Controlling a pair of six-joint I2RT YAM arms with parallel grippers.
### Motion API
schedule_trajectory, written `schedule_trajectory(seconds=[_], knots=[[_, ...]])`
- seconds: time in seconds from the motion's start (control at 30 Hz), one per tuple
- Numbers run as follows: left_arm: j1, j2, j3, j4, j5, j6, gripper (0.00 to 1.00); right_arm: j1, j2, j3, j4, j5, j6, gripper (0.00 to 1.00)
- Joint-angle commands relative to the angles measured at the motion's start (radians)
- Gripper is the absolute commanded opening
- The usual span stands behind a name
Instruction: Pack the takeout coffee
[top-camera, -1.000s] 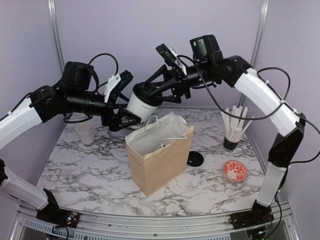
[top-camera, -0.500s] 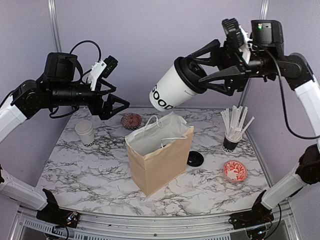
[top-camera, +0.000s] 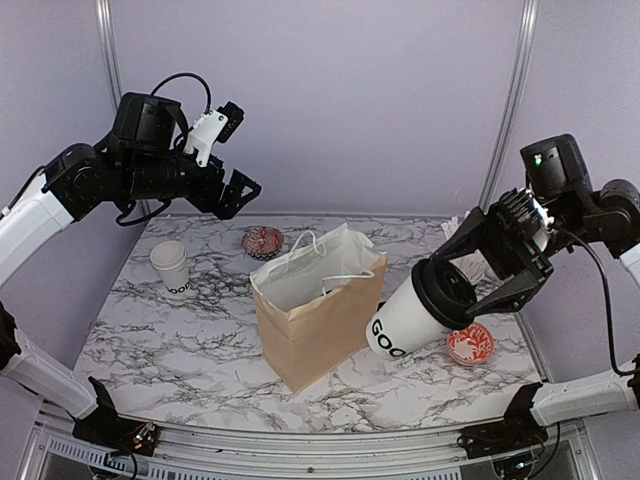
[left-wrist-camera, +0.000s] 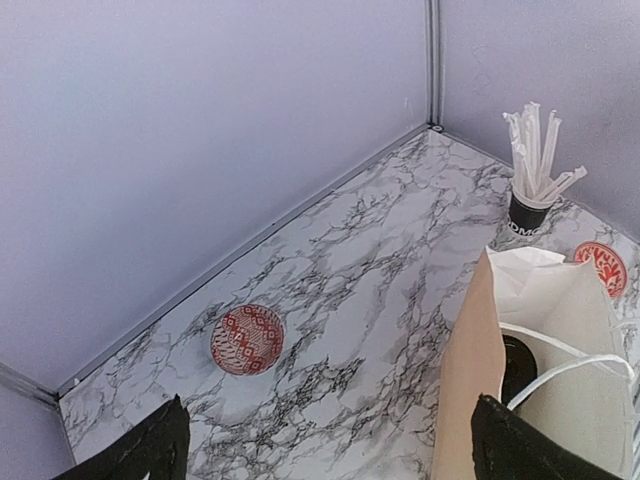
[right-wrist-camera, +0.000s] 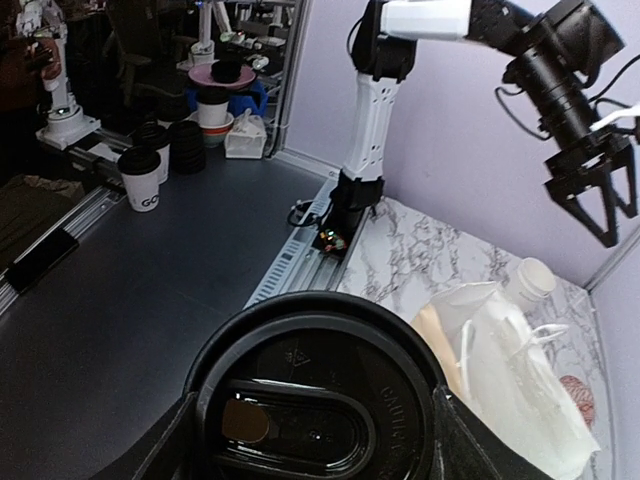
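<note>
While my left gripper (top-camera: 240, 197) hangs spread, I see my right gripper (top-camera: 455, 285) clasping the tapered paper cup (top-camera: 400, 328) at its round black lid (right-wrist-camera: 315, 400).

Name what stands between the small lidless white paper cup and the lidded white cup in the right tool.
The open brown paper bag, seen in the top view.

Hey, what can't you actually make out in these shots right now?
1. Top view: the floor of the paper bag is hidden by its own walls.
2. Top view: the lettering on the coffee cup wraps out of sight.
3. Top view: the cup of sticks is mostly behind the right pincer.
4. Right wrist view: the lid covers the cup's body.
</note>
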Motion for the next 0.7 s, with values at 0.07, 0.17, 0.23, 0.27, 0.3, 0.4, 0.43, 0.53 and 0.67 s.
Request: schedule_trajectory(seconds=[0.07, 0.17, 0.23, 0.27, 0.3, 0.4, 0.43, 0.53, 0.67], knots=[[-0.003, 0.006, 0.013, -0.036, -0.165, -0.037, 0.99, 0.121, 0.008, -0.148, 0.029, -0.021, -0.009, 0.67], [-0.002, -0.009, 0.007, -0.036, -0.156, -0.048, 0.99, 0.205, 0.052, -0.173, 0.096, 0.057, 0.025, 0.67], [-0.003, -0.021, 0.005, -0.038, -0.15, -0.058, 0.99, 0.266, 0.09, -0.19, 0.148, 0.122, 0.05, 0.68], [-0.002, -0.028, 0.004, -0.04, -0.148, -0.063, 0.99, 0.295, 0.106, -0.205, 0.189, 0.157, 0.07, 0.68], [-0.002, -0.035, 0.001, -0.041, -0.144, -0.068, 0.99, 0.321, 0.124, -0.221, 0.228, 0.196, 0.084, 0.68], [-0.003, -0.052, -0.004, -0.063, -0.129, -0.072, 0.99, 0.388, 0.203, -0.253, 0.303, 0.301, 0.087, 0.67], [-0.002, -0.056, -0.005, -0.072, -0.13, -0.073, 0.99, 0.405, 0.237, -0.256, 0.317, 0.328, 0.08, 0.67], [-0.002, -0.089, -0.035, -0.083, -0.14, -0.072, 0.99, 0.44, 0.334, -0.255, 0.359, 0.408, 0.07, 0.66], [-0.003, -0.147, -0.095, -0.083, -0.142, -0.075, 0.99, 0.453, 0.449, -0.235, 0.409, 0.471, 0.067, 0.65]])
